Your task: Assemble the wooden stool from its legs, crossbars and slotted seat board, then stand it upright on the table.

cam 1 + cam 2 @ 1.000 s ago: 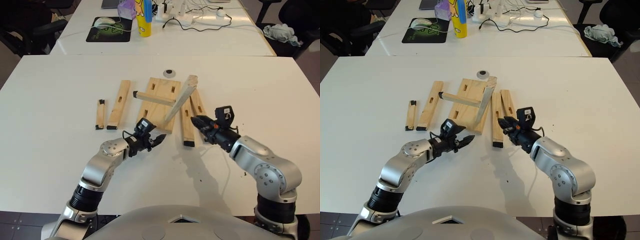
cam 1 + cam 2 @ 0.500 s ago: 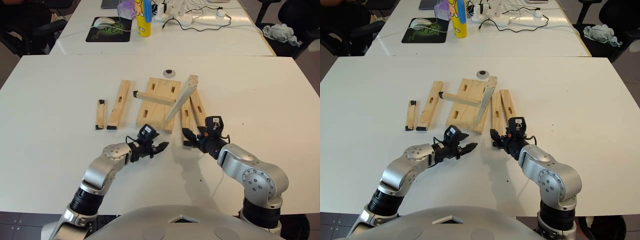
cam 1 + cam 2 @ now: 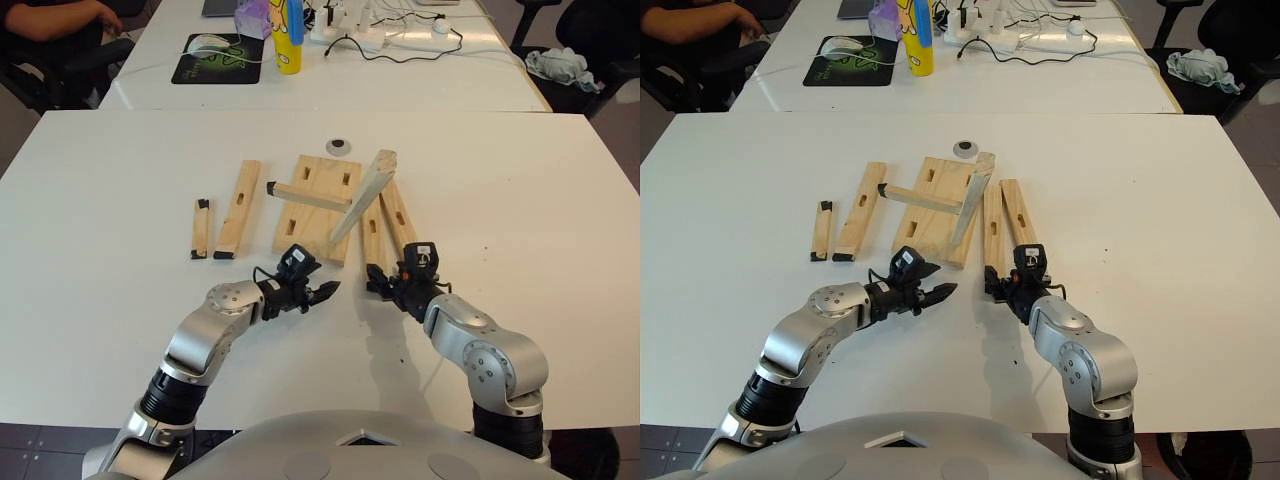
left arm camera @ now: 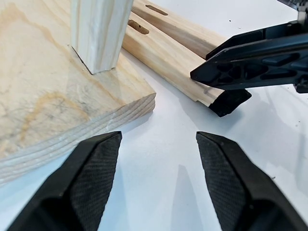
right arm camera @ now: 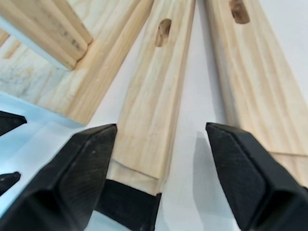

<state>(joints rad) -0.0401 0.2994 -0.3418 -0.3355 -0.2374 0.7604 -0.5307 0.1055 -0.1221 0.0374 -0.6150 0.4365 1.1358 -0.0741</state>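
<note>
While the stool is still in parts, the left eye view shows the pale slotted wooden seat board [image 3: 318, 205] lying flat on the white surface [image 3: 520, 190]. A slanting wooden leg [image 3: 362, 195] is propped on it and carries a thin wooden crossbar [image 3: 308, 196], apparently a half-made joint. A black-tipped wooden leg [image 3: 374, 248] lies just right of the board, with the right jaws at its near end and the left jaws low near the board's front corner.

Left wrist view: the left jaws gape wide and hold nothing. They probably wait there to steady the board.

Right wrist view: the right jaws stand wide apart on either side of the black-tipped leg's capped end and are not yet closed on it. This is likely the next part to be lifted.
</note>
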